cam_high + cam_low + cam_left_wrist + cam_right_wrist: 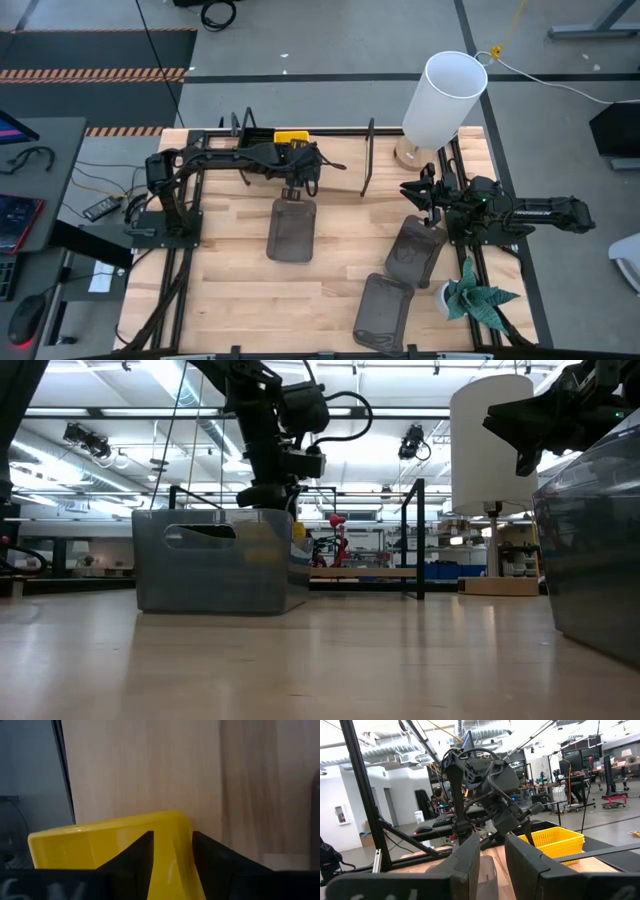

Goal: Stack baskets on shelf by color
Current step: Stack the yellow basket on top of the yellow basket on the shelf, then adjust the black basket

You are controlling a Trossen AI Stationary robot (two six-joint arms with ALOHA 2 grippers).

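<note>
While three dark grey baskets (291, 229) lie on the worktop (230, 290), the right gripper (418, 192) hovers over one, jaws slightly parted, empty. Farther back, the left gripper (297, 152) straddles a yellow basket (110, 842) rim on the shelf (340, 160); grip state uncertain.

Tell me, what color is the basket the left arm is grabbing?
Yellow. The basket shows best in the left wrist view.
</note>
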